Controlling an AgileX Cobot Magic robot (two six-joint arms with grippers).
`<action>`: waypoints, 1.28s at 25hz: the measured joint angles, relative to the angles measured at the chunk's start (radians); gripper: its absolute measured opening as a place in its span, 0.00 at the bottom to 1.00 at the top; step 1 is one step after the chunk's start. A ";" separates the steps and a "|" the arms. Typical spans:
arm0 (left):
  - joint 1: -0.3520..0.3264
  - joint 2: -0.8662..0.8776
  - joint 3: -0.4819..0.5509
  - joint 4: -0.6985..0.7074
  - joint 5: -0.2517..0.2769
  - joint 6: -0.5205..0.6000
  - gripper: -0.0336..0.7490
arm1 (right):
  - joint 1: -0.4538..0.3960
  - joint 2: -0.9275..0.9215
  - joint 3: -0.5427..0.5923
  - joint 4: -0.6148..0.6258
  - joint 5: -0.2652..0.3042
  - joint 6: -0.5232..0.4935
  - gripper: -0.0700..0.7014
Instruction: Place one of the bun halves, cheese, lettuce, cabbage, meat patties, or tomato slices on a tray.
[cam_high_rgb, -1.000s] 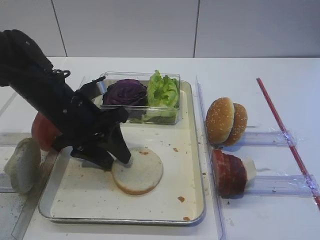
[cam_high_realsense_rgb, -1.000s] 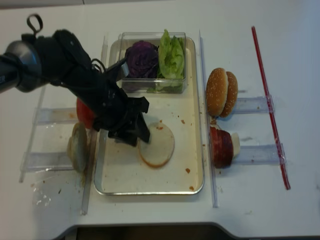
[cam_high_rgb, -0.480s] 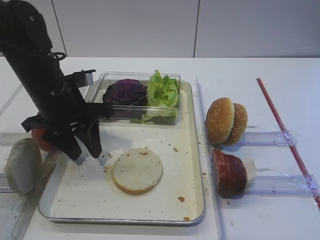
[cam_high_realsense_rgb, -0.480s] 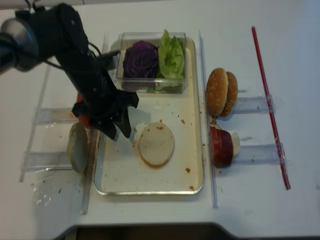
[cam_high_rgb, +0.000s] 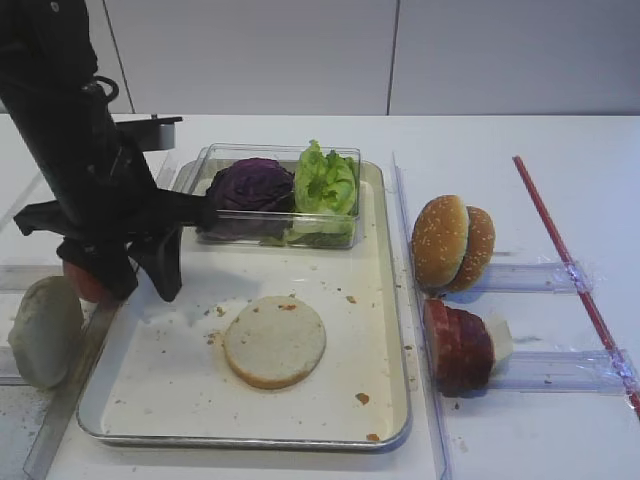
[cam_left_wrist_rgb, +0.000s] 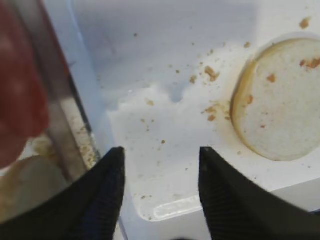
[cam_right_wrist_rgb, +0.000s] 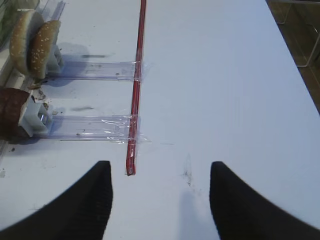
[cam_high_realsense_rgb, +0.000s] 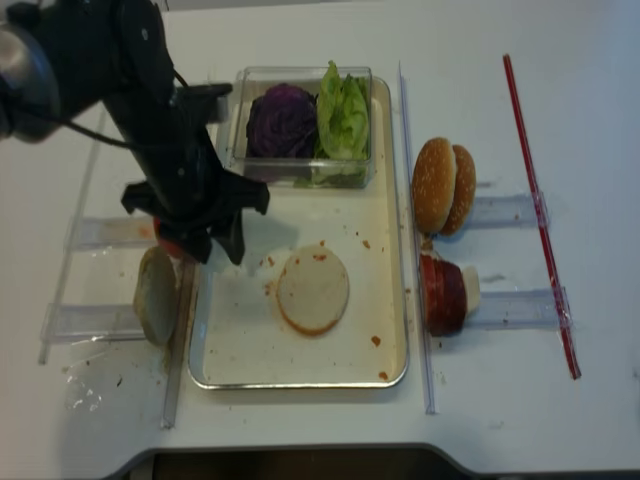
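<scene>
A flat, round bun half (cam_high_rgb: 275, 341) lies cut face up on the metal tray (cam_high_rgb: 375, 330), near its middle; in the left wrist view the bun half (cam_left_wrist_rgb: 280, 100) sits at the right. My left gripper (cam_high_rgb: 143, 288) hangs over the tray's left edge, open and holding nothing, a hand's width left of the bun. The wrist view shows only crumbed tray floor under the left gripper (cam_left_wrist_rgb: 161, 150). My right gripper (cam_right_wrist_rgb: 160, 164) is open over bare white table, far to the right. Purple cabbage (cam_high_rgb: 250, 185) and green lettuce (cam_high_rgb: 325, 180) sit in a clear box.
The clear box (cam_high_rgb: 345, 235) stands on the tray's far end. Left of the tray are a pale bun half (cam_high_rgb: 42, 330) and red tomato slices (cam_high_rgb: 82, 282). On the right stand sesame bun tops (cam_high_rgb: 452, 242), meat patties (cam_high_rgb: 455, 345) in clear holders, and a red strip (cam_high_rgb: 575, 280).
My left gripper has pulled away from the bun half's left edge, rising and moving left toward the tray's rim. The bun half stays flat on the tray.
</scene>
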 joint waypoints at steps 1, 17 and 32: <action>0.000 -0.016 0.000 0.016 0.000 -0.011 0.46 | 0.000 0.000 0.000 0.000 0.000 0.000 0.67; 0.032 -0.253 0.015 0.177 0.018 -0.061 0.46 | 0.000 0.000 0.000 0.000 0.000 0.000 0.67; 0.187 -0.524 0.283 0.227 0.022 -0.046 0.46 | 0.000 0.000 0.000 0.000 0.000 0.000 0.67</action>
